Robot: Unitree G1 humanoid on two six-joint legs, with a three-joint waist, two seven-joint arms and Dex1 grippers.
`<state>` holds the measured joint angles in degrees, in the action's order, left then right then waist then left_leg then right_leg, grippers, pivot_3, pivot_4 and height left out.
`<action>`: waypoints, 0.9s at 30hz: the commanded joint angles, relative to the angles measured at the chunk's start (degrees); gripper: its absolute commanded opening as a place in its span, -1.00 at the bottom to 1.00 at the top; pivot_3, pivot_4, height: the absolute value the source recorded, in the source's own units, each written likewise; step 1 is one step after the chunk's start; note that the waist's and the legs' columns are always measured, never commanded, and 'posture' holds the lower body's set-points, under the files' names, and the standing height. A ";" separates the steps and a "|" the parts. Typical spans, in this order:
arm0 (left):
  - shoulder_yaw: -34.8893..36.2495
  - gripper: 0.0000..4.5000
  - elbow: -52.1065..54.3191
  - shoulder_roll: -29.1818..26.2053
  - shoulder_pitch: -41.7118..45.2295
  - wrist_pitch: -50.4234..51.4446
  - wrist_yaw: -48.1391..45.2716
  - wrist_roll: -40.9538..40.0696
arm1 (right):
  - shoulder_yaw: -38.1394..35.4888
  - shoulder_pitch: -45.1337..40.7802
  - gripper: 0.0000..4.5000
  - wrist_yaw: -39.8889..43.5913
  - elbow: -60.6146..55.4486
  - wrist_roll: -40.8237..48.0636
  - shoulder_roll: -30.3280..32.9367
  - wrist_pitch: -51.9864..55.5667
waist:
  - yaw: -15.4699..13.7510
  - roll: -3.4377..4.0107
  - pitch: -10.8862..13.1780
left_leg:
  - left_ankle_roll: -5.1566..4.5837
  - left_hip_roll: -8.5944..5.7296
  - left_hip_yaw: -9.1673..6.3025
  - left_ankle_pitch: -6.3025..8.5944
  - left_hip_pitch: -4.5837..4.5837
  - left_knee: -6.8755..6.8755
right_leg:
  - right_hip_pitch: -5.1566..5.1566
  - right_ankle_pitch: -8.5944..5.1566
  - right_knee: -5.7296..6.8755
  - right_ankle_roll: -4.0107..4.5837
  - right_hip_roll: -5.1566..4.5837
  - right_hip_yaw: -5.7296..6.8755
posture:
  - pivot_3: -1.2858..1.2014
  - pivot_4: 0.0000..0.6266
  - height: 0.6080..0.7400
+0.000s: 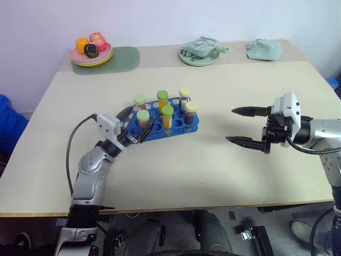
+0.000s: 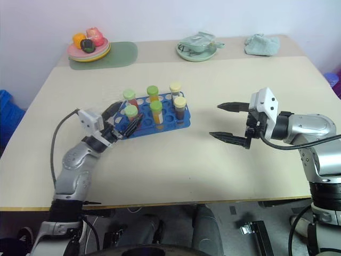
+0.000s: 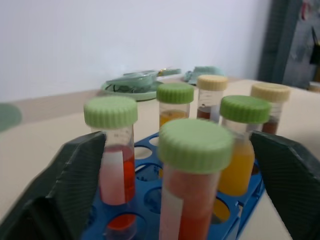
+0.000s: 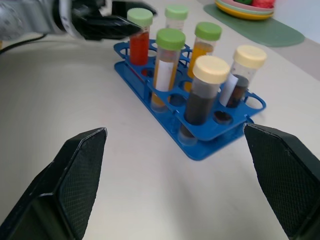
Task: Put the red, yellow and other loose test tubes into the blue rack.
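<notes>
Test tubes, 6 in count, stood upright in the blue rack (image 1: 176, 125), which lay near the middle of the beige table (image 1: 213, 170).

Contents of the rack: 2 red-filled tubes with green caps, one (image 1: 143, 118) at the near left end and one (image 1: 139, 101) behind it; 2 yellow-orange tubes with green caps, one (image 1: 167, 116) in the near row and one (image 1: 162, 99) in the far row; 2 dark brown tubes with cream caps, one (image 1: 191, 111) at the near right end and one (image 1: 184, 96) behind it. White labels showed on several of them. No tube lay loose on the tabletop.

Left gripper (image 1: 135, 126): its 2 black fingers were spread apart at the left end of the rack, one to either side of the near red-filled tube. In the left wrist view a gap showed between each finger and that tube (image 3: 192, 185); nothing was gripped.

Right gripper (image 1: 246, 126): fingers wide apart, holding nothing, hovering over bare table well to the right of the rack and pointing toward it.

Far edge of the table: a stack of plates (image 1: 91, 55) carrying toy food on a green mat (image 1: 120, 58) at the left; a pale green dish (image 1: 199, 56) with a crumpled item near the centre; a light green cloth (image 1: 264, 49) at the right.
</notes>
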<state>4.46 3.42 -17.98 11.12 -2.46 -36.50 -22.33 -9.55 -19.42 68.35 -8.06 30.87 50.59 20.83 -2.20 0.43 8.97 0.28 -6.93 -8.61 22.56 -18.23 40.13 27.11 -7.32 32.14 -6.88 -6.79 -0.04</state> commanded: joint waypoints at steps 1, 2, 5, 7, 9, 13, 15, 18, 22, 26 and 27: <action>4.04 0.98 6.24 -4.18 -2.27 2.22 -2.44 -3.78 | -0.30 -1.43 1.00 0.69 0.70 -0.20 -0.20 -1.69 | 0.10 0.00 0.00 | 0.00 0.01 0.00 0.00 0.00 0.00 | 0.00 0.00 0.00 0.00 0.01 0.00 | 0.03 -0.52 1.00; 5.57 0.98 7.60 -6.43 -3.28 3.28 -3.61 -4.94 | -0.15 -1.67 1.00 0.78 1.04 -0.28 -0.37 -1.81 | 0.11 0.00 0.00 | 0.00 0.02 0.00 0.00 0.00 -0.02 | 0.01 0.00 0.00 0.00 0.01 0.00 | 0.03 -0.52 1.00; 8.97 0.98 9.66 -11.22 -5.17 5.95 -6.39 -8.55 | -0.02 -2.09 1.00 0.96 2.04 -0.46 -0.78 -2.15 | 0.10 0.01 0.00 | 0.00 0.06 0.02 0.00 -0.01 -0.04 | 0.05 0.00 0.02 0.01 0.04 0.00 | 0.03 -0.52 1.00; 12.60 0.98 9.72 -16.24 -5.91 9.81 -10.13 -12.50 | -0.22 -1.59 1.00 1.79 3.29 -0.74 -0.71 -3.10 | -0.10 0.00 0.01 | 0.00 0.06 0.04 0.00 -0.01 -0.03 | 0.03 0.00 0.01 0.01 0.03 0.00 | 0.03 -0.52 1.00; 14.34 0.98 9.68 -20.02 -5.92 13.25 -12.83 -15.26 | -0.76 -1.09 1.00 3.17 5.41 -0.95 -0.42 -4.60 | -0.05 -0.01 0.02 | -0.02 0.06 0.03 0.01 -0.01 -0.03 | 0.03 -0.01 0.02 0.01 0.04 0.00 | 0.03 -0.52 1.00; 16.65 0.98 7.35 -26.81 -3.72 16.78 -17.59 -16.96 | -2.19 0.40 1.00 4.97 7.38 -0.13 0.32 -5.10 | -0.03 -0.01 0.02 | -0.05 0.05 0.05 0.03 -0.01 -0.05 | 0.03 -0.01 0.01 0.01 0.04 0.01 | 0.03 -0.52 1.00; 17.20 0.98 6.32 -29.45 -3.05 17.96 -21.13 -17.89 | -3.22 0.81 1.00 5.81 8.96 0.06 0.25 -6.37 | 0.12 -0.01 0.02 | -0.05 0.06 0.05 0.03 -0.01 -0.05 | 0.03 -0.01 0.01 0.01 0.05 0.01 | 0.03 -0.52 1.00; 18.04 0.98 3.81 -33.07 -3.54 17.40 -27.72 -17.71 | -4.28 1.99 1.00 6.72 10.04 0.00 0.34 -8.09 | 0.37 0.03 0.04 | -0.05 0.08 0.09 0.03 0.00 -0.12 | 0.08 -0.01 0.02 0.01 0.07 0.01 | 0.03 -0.52 1.00; 16.24 0.98 1.80 -35.15 -1.54 16.24 -31.96 -15.93 | -4.92 1.70 1.00 7.26 9.98 0.65 1.08 -7.20 | 0.93 0.03 0.04 | -0.05 0.10 0.15 0.04 -0.01 -0.13 | 0.10 -0.01 0.01 0.01 0.07 0.01 | 0.03 -0.52 1.00; 14.06 0.98 -2.66 -34.37 3.50 14.47 -33.21 -13.43 | -5.16 1.42 1.00 6.25 7.27 1.53 1.21 -5.62 | 1.27 0.03 0.04 | -0.06 0.11 0.14 0.04 0.00 -0.12 | 0.09 -0.01 0.01 0.01 0.06 0.01 | 0.03 -0.52 1.00; 13.50 0.98 -3.42 -33.99 4.39 14.30 -33.27 -12.86 | -5.21 1.37 1.00 6.11 7.03 1.45 1.18 -5.68 | 1.45 0.03 0.04 | -0.06 0.11 0.14 0.04 -0.01 -0.12 | 0.10 -0.01 0.02 0.01 0.06 0.01 | 0.03 -0.52 1.00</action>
<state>18.13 0.86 -51.92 14.46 13.09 -69.18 -36.13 -12.34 -17.19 74.90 1.30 30.98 50.76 15.05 -0.75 0.47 9.02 0.23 -6.81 -8.47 22.60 -18.24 40.00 27.23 -7.32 32.16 -6.87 -6.72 -0.03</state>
